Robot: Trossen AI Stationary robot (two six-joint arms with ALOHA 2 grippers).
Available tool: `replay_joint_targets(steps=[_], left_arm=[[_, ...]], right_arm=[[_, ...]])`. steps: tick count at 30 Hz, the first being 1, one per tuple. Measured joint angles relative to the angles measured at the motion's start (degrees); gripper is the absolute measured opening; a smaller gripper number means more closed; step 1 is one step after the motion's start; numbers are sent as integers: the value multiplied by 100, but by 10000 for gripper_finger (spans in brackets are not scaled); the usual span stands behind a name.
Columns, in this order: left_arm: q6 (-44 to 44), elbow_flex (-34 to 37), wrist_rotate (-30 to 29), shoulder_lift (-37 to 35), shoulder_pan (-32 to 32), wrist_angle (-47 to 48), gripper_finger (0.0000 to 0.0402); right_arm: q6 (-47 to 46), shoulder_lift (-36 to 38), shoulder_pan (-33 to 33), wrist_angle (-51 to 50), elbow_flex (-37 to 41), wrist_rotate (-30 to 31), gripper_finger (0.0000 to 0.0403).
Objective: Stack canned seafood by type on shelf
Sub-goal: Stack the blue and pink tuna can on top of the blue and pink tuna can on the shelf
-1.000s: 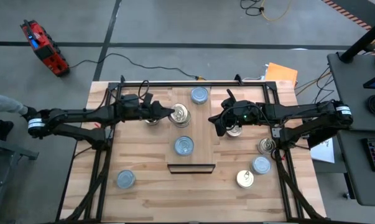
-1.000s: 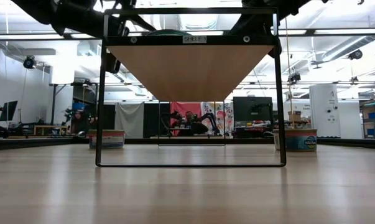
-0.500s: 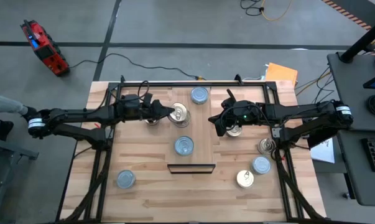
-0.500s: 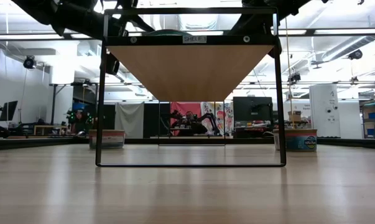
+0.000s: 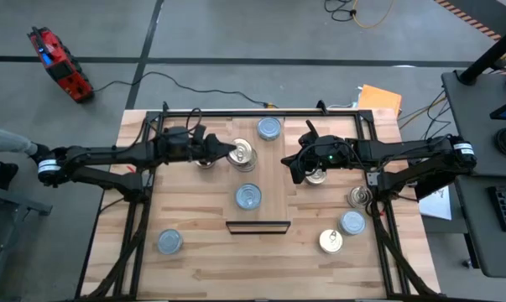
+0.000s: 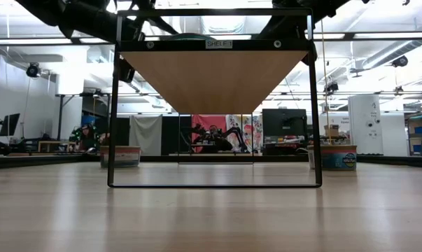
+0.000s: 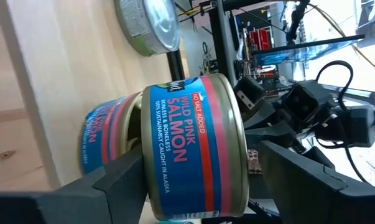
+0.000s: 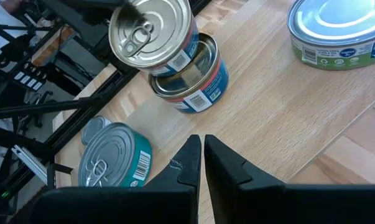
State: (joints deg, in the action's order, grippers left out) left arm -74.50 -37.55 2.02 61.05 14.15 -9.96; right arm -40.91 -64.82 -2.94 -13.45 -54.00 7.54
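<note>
The shelf [image 5: 273,180] is a pale plank down the table's middle. On it stand a blue-grey-topped can [image 5: 269,128], another [image 5: 248,196], and a two-can salmon stack [image 5: 244,153]. The upper salmon can [image 7: 193,124] sits skewed on the lower can [image 8: 190,81], part of whose rim shows. My left gripper [image 5: 230,153] reaches in level from the table's left, open, with a finger on each side of the upper can. My right gripper [image 8: 201,142] is shut and empty, hovering right of the shelf over a silver can [image 5: 317,174]. My left gripper has one finger [image 7: 122,180] close against the upper can's base edge [image 7: 148,174]; I cannot tell whether it touches. The other finger [image 7: 299,174] stands clear of the lid, with a gap showing. The can rests on the lower can.
Loose cans stand on the table: one at the near left [image 5: 170,242] and three at the right [image 5: 331,241] [image 5: 352,221] [image 5: 359,198]. A black metal frame [image 5: 143,168] rings the table. In the low view the shelf board [image 6: 214,77] sits raised above the tabletop.
</note>
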Motion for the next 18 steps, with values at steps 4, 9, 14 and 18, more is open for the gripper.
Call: replay_joint_targets(steps=[4,9,14,18], left_arm=[[53,-158,0,1,0,266,276],[142,-297,0,1,0,673,276],[146,-305,0,1,0,707,276],[152,-305,0,1,0,778,276]], right_arm=[[2,0,0,0,0,1,13],[2,0,0,0,0,1,13],[2,0,0,0,0,1,13],[2,0,0,0,0,1,13]])
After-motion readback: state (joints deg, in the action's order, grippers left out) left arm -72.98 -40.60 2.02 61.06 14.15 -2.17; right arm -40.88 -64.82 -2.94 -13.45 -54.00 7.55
